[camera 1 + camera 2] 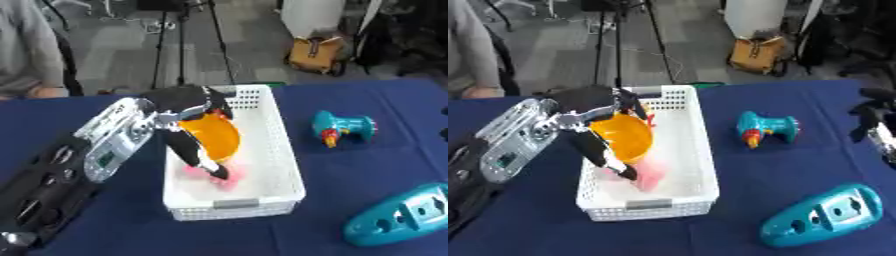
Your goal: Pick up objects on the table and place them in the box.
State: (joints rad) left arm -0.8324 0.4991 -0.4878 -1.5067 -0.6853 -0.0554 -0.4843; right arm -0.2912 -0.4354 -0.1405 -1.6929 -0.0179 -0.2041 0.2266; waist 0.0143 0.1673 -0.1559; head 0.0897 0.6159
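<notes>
Left hand in the box with the orange bowl

So the left hand [188, 102] is reaching in over the white perforated plastic box [284, 150] on the dark blue cloth worktop [350, 165], fingers curled round the rim of a round orange plastic bowl [219, 137] that sits tilted on edge inside the box. Something pink [226, 176] is lying on the box floor right under the bowl, can't make out what it is. Right of the box, apart from it, there's a small teal toy drill with an orange tip [341, 127], and nearer the front a bigger teal plastic shell with holes in it [824, 215]. The right hand [872, 122] only peeks in at the right edge, fingers look curled, holding nothing.
</notes>
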